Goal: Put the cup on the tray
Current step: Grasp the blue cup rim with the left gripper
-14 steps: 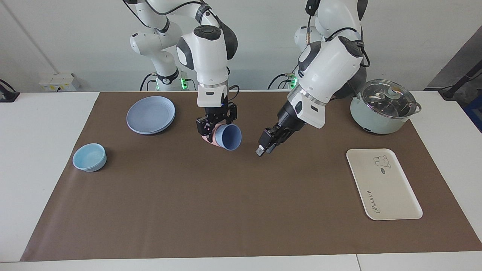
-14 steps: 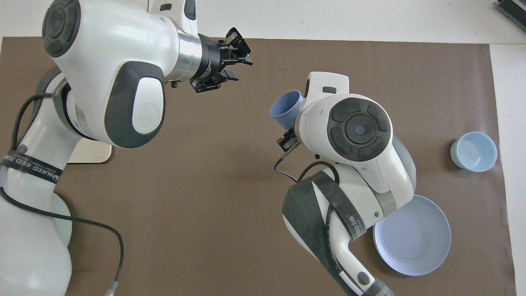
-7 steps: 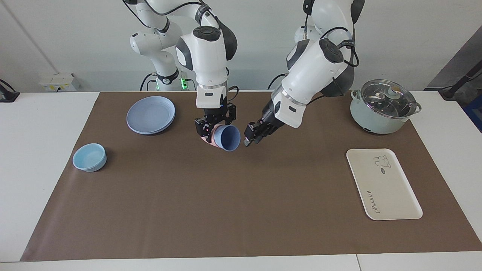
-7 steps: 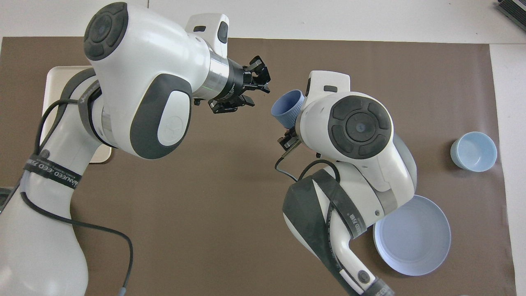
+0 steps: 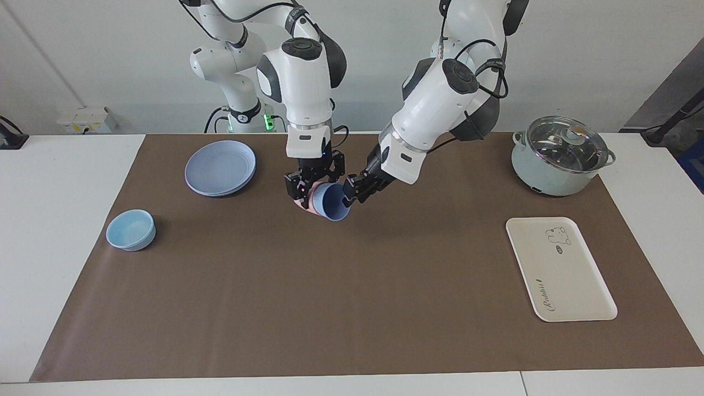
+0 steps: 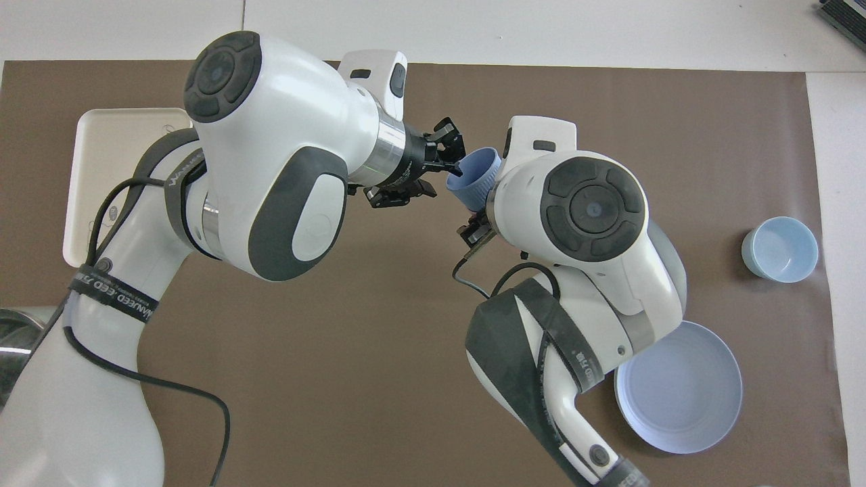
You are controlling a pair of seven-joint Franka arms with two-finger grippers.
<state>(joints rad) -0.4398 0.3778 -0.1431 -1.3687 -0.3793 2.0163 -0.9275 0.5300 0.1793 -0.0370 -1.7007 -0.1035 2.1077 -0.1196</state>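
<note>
my right hand (image 5: pixel 306 193) clamped on the pink cup (image 5: pixel 306 203) nested under the blue cup (image 5: pixel 333 201), both aloft mid-bench, my left hand (image 5: pixel 352 193) part-open at the blue cup's rim, tray (image 5: pixel 572 286) well apart

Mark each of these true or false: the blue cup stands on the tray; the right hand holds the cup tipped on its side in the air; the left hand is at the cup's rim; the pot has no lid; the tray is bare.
1. The blue cup stands on the tray. False: it is up in the air over the brown mat, not on the tray.
2. The right hand holds the cup tipped on its side. True.
3. The left hand is at the cup's rim. True.
4. The pot has no lid. False: a glass lid sits on it.
5. The tray is bare. True.
</note>
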